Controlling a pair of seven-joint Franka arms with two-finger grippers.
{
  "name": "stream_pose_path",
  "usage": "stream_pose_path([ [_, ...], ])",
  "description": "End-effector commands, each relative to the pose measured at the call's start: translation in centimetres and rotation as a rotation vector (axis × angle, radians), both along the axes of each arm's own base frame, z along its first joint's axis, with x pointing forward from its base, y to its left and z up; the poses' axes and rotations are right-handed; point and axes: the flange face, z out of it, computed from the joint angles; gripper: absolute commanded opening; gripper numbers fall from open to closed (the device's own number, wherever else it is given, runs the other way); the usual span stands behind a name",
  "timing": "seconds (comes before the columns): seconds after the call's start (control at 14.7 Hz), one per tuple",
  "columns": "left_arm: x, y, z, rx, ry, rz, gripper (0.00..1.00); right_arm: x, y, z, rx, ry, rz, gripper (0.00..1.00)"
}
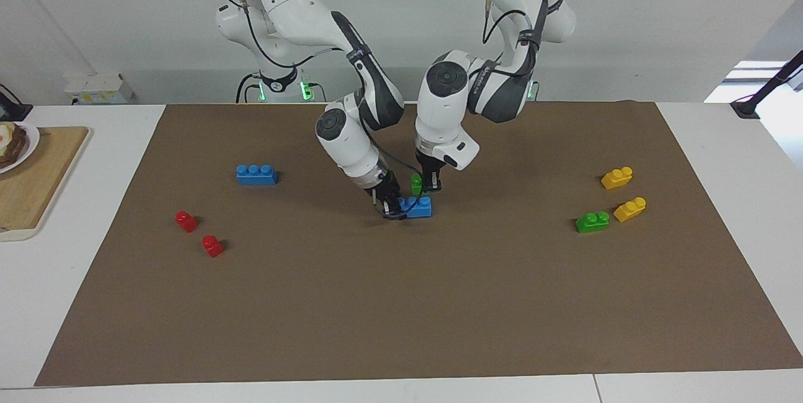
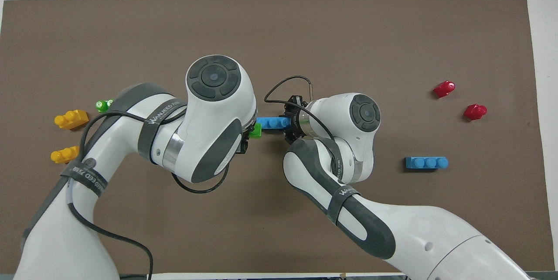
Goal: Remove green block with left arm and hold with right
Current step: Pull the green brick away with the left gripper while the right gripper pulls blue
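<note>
My left gripper (image 1: 426, 187) is shut on a green block (image 1: 416, 184), which is tilted up on end over the middle of the brown mat (image 1: 401, 302). It sits just above the end of a blue three-stud brick (image 1: 419, 207) that lies toward the left arm. My right gripper (image 1: 394, 207) is shut on the other end of this blue brick and holds it at mat level. In the overhead view the green block (image 2: 256, 130) lies against the blue brick's (image 2: 271, 122) end, between my left gripper (image 2: 248, 134) and my right gripper (image 2: 286, 123). I cannot tell whether the two bricks touch.
A second green block (image 1: 592, 221) and two yellow bricks (image 1: 616, 177) (image 1: 630, 209) lie toward the left arm's end. Another blue brick (image 1: 256, 174) and two red bricks (image 1: 186, 221) (image 1: 212, 245) lie toward the right arm's end. A wooden board (image 1: 37, 183) lies off the mat.
</note>
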Motion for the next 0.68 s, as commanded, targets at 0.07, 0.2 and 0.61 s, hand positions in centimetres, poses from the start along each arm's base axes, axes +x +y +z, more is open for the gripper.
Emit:
stream_pose_path([
  [0.07,-2.4,7.6,0.1,-0.018,0.058,-0.186,0.00,3.6,-0.6,4.8,-0.002,-0.024,0.077,0.00],
  [0.2,-2.5,11.1,-0.4,-0.036,0.074,-0.291,0.00,6.0,-4.4,7.1,0.001,-0.021,0.075,0.00],
  [0.61,-1.3,23.0,-0.9,-0.153,0.141,-0.756,0.00,9.0,-17.5,11.1,0.004,-0.022,0.135,0.00],
])
